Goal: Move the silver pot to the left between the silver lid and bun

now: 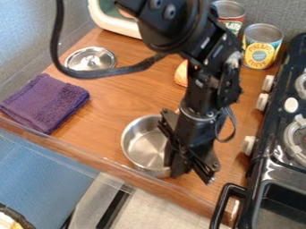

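The black gripper hangs low at the right side of the silver pot, covering part of that side. The pot stands upright near the front edge of the wooden counter, with its hollow inside visible. Farther back on the left lies the round silver lid, its knob up. Part of the bun shows behind the arm, right of the lid; the arm hides the rest.
A folded purple cloth lies at the left. Two cans stand at the back right, one yellow-labelled. The toy stove borders the right side, and a white-rimmed container sits at the back left.
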Controlling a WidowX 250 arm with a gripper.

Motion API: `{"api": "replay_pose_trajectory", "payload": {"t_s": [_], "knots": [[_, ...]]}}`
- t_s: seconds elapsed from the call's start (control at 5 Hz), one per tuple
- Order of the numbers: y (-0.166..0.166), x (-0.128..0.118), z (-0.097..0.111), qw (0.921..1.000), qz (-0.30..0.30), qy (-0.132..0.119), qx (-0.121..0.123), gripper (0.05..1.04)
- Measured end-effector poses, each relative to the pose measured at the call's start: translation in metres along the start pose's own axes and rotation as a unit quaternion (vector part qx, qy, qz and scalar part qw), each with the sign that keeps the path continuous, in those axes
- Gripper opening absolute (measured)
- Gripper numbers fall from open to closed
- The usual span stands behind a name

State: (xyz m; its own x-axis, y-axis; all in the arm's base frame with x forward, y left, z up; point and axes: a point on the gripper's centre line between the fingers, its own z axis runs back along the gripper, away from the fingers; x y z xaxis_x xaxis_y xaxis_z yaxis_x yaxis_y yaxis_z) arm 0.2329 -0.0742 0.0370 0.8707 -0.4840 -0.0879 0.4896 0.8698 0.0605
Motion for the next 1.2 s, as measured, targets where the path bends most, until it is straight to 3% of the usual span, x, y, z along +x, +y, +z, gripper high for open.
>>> {"api": "replay_pose_trajectory", "payload": {"t_s": [0.4, 0.6, 1.0, 1.2], "knots": [[0.019, 0.033, 0.059, 0.9933, 0.078, -0.052, -0.068, 0.077], [0.037, 0.051, 0.086, 0.9751, 0.176, -0.091, -0.1, 0.073], [0.096, 0.078, 0.063, 0.934, 0.345, -0.08, -0.047, 0.073], [0.125, 0.075, 0.049, 0.9148, 0.396, -0.073, -0.024, 0.073]]}}
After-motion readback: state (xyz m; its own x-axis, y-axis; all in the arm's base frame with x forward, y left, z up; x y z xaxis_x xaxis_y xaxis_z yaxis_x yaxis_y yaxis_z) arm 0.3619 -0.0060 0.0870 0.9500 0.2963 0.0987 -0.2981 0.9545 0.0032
